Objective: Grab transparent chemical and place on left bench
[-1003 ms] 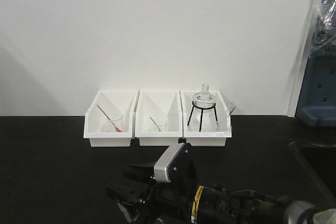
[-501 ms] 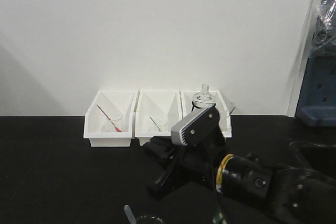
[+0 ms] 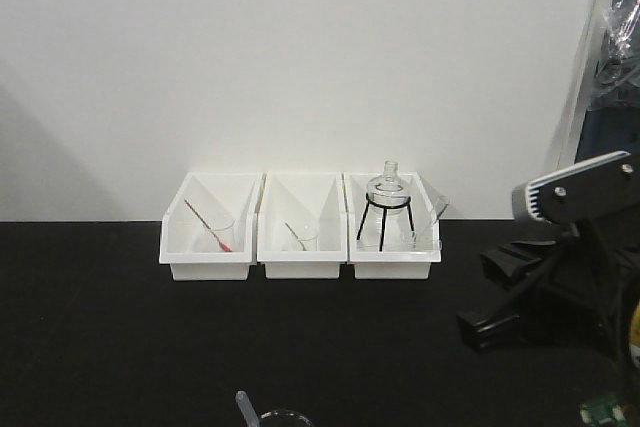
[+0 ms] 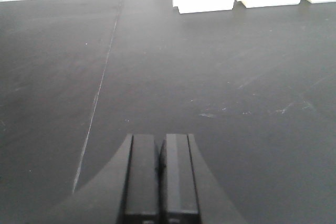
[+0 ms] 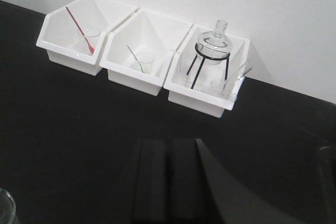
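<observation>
Judged light, slick, fragile: transparent chemical (image 3: 272, 414) at bottom edge on table (image 3: 100, 347), best pinched mid-wall; left gripper (image 4: 160, 174) and right gripper (image 5: 167, 182) fingers pressed together, empty.

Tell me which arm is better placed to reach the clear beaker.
Probably right: the clear beaker shows in the right gripper's wrist view, while the left gripper's view lacks it. Both are shut.

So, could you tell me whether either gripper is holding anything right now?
No: the left gripper and right gripper are both shut on nothing.
</observation>
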{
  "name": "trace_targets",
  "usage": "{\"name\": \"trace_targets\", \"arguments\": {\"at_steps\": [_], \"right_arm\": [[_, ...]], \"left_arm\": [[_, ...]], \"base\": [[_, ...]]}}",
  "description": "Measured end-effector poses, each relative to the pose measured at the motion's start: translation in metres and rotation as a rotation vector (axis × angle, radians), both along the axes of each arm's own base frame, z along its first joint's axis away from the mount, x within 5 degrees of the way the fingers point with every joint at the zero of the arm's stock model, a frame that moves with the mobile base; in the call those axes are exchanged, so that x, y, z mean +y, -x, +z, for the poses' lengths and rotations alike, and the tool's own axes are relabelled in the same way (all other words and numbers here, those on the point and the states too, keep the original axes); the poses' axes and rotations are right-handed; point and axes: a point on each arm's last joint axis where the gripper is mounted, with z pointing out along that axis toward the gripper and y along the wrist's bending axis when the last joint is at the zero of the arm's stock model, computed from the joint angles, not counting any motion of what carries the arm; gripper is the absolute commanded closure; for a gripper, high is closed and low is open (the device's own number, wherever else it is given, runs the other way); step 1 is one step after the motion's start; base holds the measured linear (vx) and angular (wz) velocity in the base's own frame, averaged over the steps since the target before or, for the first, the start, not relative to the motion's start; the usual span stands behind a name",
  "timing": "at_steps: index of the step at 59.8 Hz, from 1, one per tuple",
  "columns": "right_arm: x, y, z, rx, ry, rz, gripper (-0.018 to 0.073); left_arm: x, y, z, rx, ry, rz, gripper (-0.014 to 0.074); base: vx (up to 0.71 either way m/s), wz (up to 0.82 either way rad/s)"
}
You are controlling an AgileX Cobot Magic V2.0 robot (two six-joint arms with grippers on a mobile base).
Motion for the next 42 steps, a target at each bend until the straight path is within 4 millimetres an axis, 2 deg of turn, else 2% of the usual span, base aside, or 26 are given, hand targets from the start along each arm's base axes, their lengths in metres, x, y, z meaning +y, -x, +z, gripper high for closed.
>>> {"name": "trace_targets", "arguments": {"at_steps": [12, 33, 42], "right_arm": [[-0.013, 0.016, 0.005, 0.003, -0.002, -0.047, 0.0566], [-0.015, 0.017, 0.005, 0.010, -0.002, -0.056, 0.0566], [-0.013, 0.018, 0.003, 0.048, -0.054, -0.055, 0.0566]], "left_arm": [[0.000, 0.000, 0.000, 0.000, 0.000, 0.000, 0.0600], [0.000, 0.000, 0.000, 0.000, 0.000, 0.000, 0.0600], [0.000, 0.000, 0.000, 0.000, 0.000, 0.000, 0.0600]], "base": [[0.00, 0.00], [0.00, 0.00], [0.00, 0.00]]}}
